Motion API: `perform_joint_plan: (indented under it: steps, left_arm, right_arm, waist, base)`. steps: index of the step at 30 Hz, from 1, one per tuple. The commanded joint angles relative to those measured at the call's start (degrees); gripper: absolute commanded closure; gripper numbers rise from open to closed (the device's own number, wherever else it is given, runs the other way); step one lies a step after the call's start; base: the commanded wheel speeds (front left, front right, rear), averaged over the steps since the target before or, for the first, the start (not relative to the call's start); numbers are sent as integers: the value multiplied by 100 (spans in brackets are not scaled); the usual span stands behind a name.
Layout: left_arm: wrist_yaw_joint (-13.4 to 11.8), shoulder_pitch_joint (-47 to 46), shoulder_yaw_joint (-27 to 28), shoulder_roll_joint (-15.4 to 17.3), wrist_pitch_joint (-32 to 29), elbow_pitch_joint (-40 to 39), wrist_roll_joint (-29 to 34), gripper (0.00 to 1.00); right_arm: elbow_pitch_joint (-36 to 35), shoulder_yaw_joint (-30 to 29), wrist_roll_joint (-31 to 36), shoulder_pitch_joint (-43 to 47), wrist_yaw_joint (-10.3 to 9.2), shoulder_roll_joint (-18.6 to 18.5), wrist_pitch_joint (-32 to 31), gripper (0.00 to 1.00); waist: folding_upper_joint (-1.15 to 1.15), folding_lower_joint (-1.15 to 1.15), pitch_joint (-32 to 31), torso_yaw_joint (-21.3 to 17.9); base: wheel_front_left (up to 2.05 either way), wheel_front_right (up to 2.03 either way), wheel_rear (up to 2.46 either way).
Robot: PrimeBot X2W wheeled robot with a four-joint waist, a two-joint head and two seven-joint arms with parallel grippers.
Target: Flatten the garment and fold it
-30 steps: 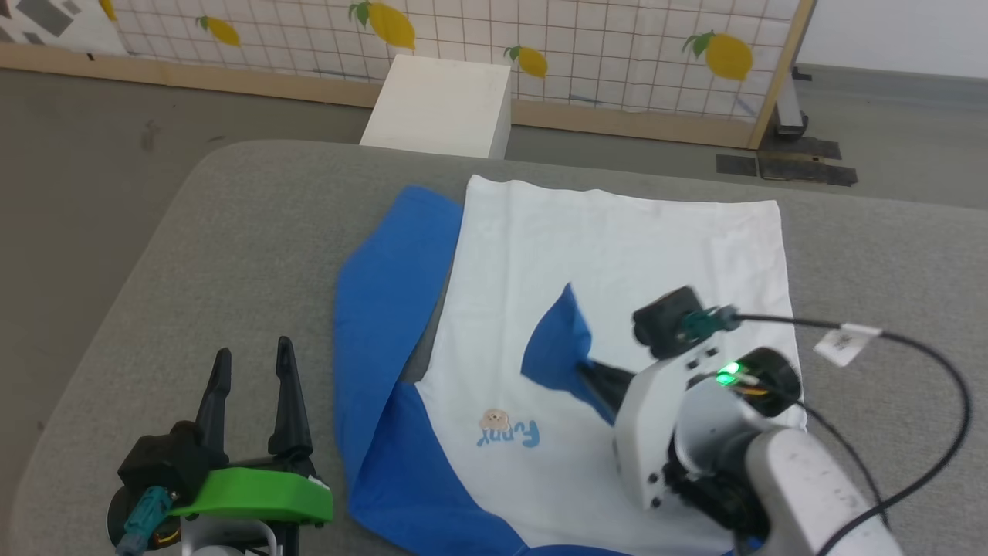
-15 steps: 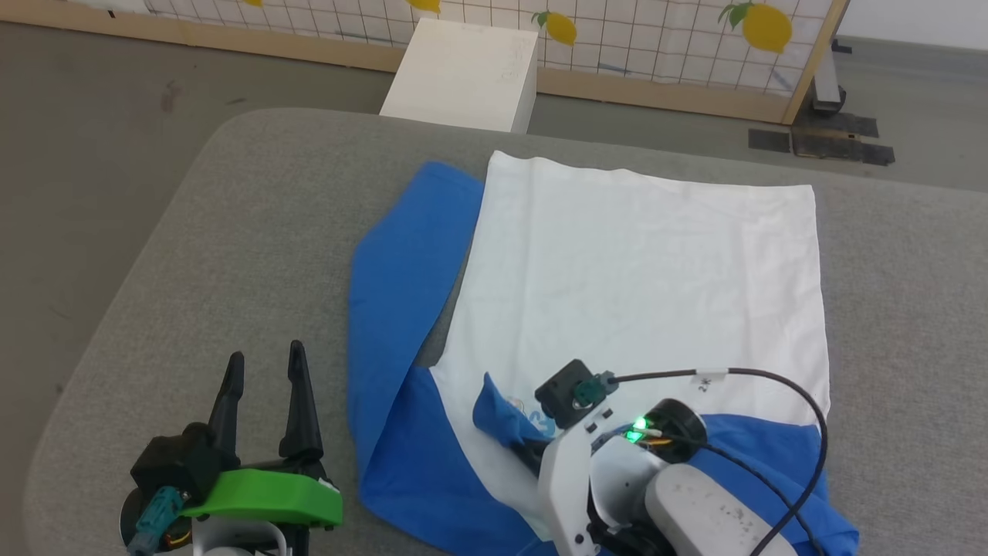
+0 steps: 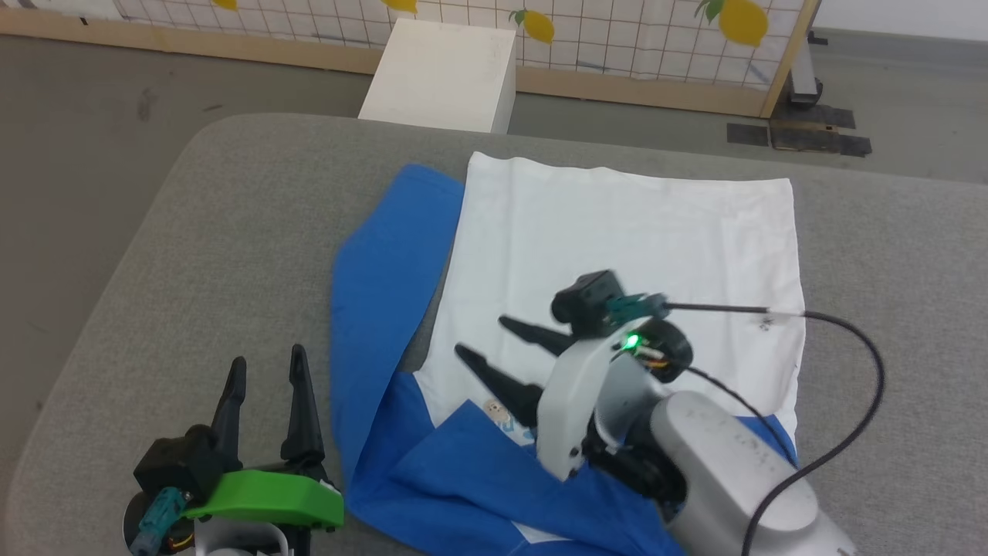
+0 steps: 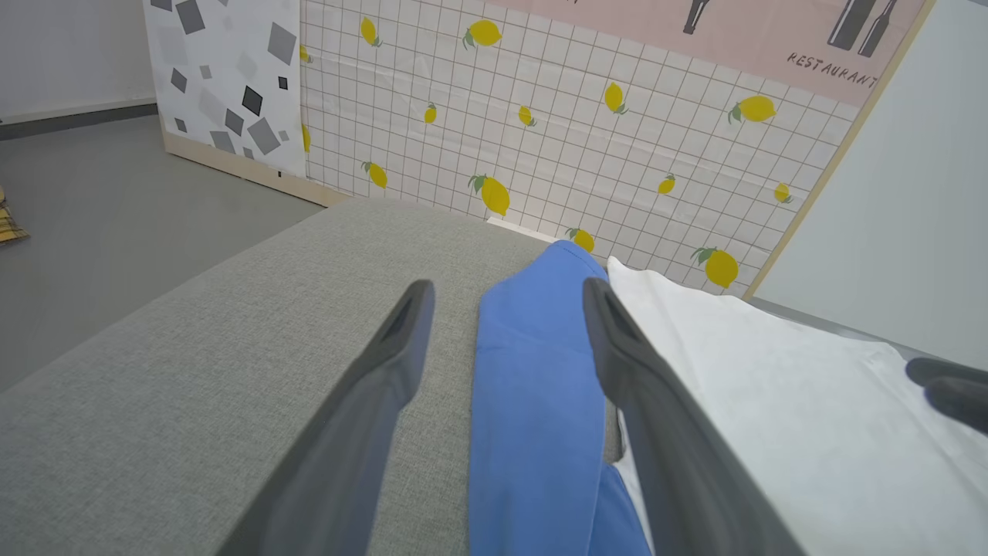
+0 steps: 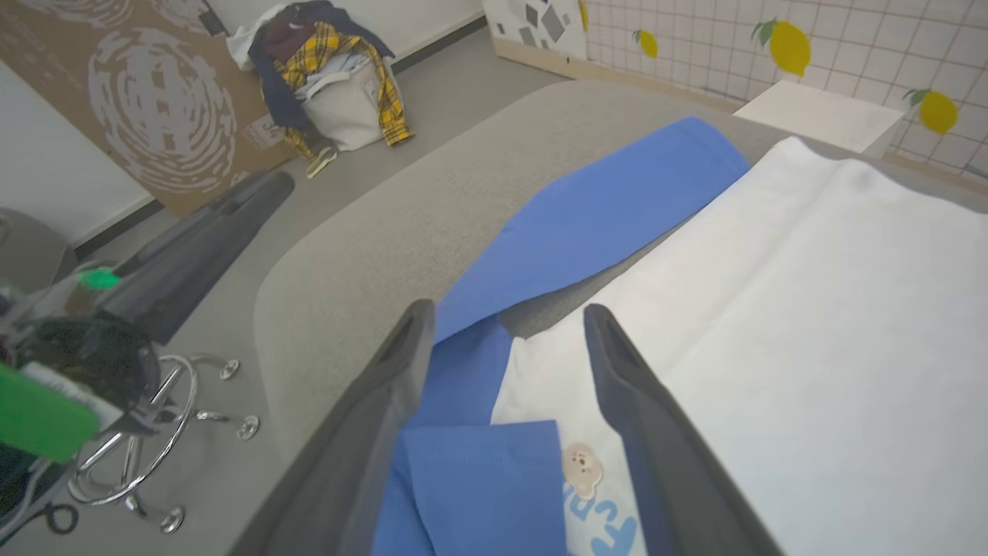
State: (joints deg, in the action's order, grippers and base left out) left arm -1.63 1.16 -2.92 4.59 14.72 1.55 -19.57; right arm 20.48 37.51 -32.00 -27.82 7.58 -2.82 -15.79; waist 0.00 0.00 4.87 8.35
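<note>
Jaws gaping on right gripper point(image 3: 480, 340), hovering over shirt point(image 3: 617, 224), and on left gripper point(image 3: 268, 360). Shirt looking soft, limp, light; likely gripping best at sleeve point(image 3: 386, 255) hem.

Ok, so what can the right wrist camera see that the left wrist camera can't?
Right wrist view: a little bear print on the garment, a pile of clothes on the floor and a wheeled chair base. Left wrist view: a pink restaurant poster. Both: the garment's blue sleeve and white body, the grey table top and the lemon wall.
</note>
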Motion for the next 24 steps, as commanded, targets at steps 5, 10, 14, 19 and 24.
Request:
perform_joint_plan:
  steps: [5, 10, 14, 19, 24]
  left_arm:
    - [-33, 66, 6, 48, -14, 33, -14, 0]
    - [-46, 114, -26, 67, -84, 58, -36, 0]
    - [-60, 104, -37, 74, -139, 74, -69, 0]
    - [-87, 2, -53, 66, -226, 105, -127, 0]
    - [-29, -630, -33, 104, -546, 381, -316, 0]
  right_arm:
    - [-445, -1395, 565, 78, -9, -75, 502, 0]
    - [-868, -3051, 1135, 634, -9, -124, 763, 0]
    - [-1144, -4091, 1506, 1119, -9, -102, 620, 0]
    - [-1468, -4912, 1613, 1516, -9, -38, 447, 0]
    - [-1744, -5355, 1518, 1656, -9, -11, 316, 0]
  waist:
    - [0, 0, -205, -217]
    - [0, 0, -271, -366]
    - [0, 0, -247, -508]
    - [0, 0, -111, -698]
    - [0, 0, 157, -813]
  base:
    - [0, 0, 0]
    - [0, 0, 0]
    - [0, 0, 0]
    - [0, 0, 0]
    - [0, 0, 0]
